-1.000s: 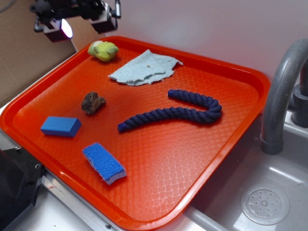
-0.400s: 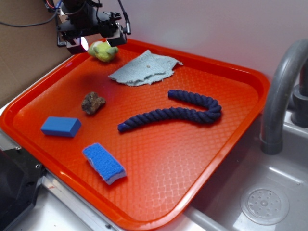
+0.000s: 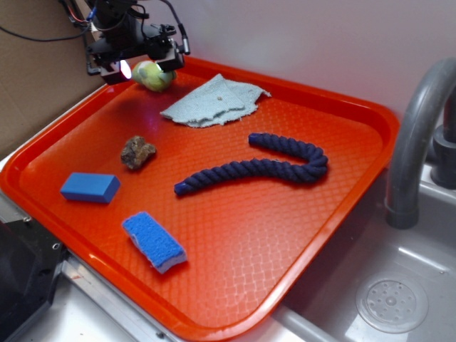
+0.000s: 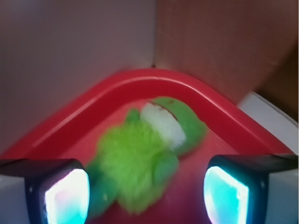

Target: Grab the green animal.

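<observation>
- Exterior view: the claw (image 3: 140, 66) hung over the far left corner of the orange tray (image 3: 370, 114), right above the green animal (image 3: 154, 75). Fingers looked spread, one to each side of the toy, nothing gripped.
- The green animal lay on the tray floor in that corner, close to the rim and well apart from the brown rock (image 3: 137, 152).
- Elsewhere on the tray: pale blue cloth (image 3: 212, 101), dark blue rope (image 3: 263, 166), blue block (image 3: 90, 187), blue sponge (image 3: 154, 241).
- A grey sink (image 3: 399, 299) and faucet (image 3: 417, 135) sat at right; cardboard panel (image 3: 35, 85) behind left, pale wall behind.
- Wrist view: blurred. The green animal (image 4: 145, 154) lay between the two finger pads (image 4: 65, 196), cream patch toward the tray's curved corner (image 4: 154, 79). Claw released.
- Judgement: descend straight, keeping the toy centred, stop short of the tray floor, then close; the nearby rim could catch a finger.
</observation>
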Controlling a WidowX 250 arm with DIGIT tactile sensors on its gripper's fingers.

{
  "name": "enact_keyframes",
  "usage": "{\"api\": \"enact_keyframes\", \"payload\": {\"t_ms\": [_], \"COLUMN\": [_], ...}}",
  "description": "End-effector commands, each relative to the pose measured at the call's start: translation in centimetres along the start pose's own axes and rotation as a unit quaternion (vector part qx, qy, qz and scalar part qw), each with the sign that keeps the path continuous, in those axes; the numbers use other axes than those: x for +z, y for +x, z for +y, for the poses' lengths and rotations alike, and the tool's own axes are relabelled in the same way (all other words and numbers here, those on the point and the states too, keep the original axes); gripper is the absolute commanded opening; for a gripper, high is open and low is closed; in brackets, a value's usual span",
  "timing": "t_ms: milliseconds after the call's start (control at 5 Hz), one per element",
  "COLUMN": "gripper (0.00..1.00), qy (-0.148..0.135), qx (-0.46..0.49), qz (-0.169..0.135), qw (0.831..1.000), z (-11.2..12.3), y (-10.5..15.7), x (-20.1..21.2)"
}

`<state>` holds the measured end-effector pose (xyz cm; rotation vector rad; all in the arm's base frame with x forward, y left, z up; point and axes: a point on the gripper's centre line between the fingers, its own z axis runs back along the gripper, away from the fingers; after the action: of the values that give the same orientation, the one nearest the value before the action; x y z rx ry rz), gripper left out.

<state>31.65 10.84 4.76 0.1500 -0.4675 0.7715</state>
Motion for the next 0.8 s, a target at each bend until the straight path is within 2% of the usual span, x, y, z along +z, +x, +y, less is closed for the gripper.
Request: {"api": "enact_keyframes", "payload": {"t_ms": [0, 200, 400, 600], "gripper": [0.00, 0.00, 0.00, 0.00], "qy": [-0.032, -0.024, 0.001, -0.028], "qx": [0.005, -0.014, -0.057, -0.124], "qz": [-0.001, 0.012, 0.008, 0.019], "qw": [0.999, 1.000, 0.998, 0.992], "z": [-0.8, -0.4, -0.4, -0.8], "y": [1.7, 1.1, 0.0, -1.7], "x": [-1.3, -0.6, 1.6, 4.6]}}
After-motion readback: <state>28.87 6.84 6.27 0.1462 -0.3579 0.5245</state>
